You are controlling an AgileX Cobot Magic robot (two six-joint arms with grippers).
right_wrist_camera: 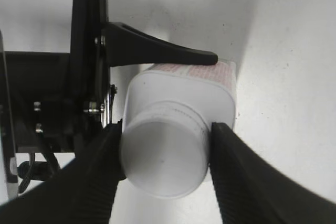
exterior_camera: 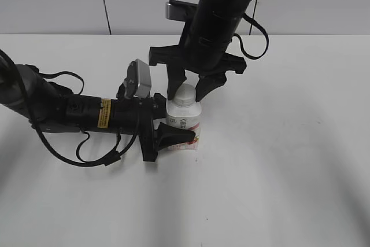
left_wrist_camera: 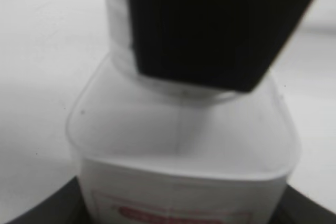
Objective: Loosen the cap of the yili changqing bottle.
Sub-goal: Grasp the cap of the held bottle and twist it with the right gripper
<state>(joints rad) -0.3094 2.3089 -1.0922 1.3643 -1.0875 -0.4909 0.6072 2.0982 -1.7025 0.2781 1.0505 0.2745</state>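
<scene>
The small white squarish plastic bottle (exterior_camera: pixel 184 121) with a pink-red label stood upright on the white table (exterior_camera: pixel 277 172). The left gripper (exterior_camera: pixel 173 134), reaching in sideways, was clamped on its body. The right gripper (exterior_camera: pixel 191 89) came from above, its ribbed black fingers (right_wrist_camera: pixel 239 177) part open around the round white screw cap (right_wrist_camera: pixel 164 160), not yet gripping it; the left wrist view was blurred.

Left pincer (exterior_camera: pixel 173 137) reaches in sideways, clamped; right pincer (exterior_camera: pixel 190 92) descends vertically, not yet clamped.
</scene>
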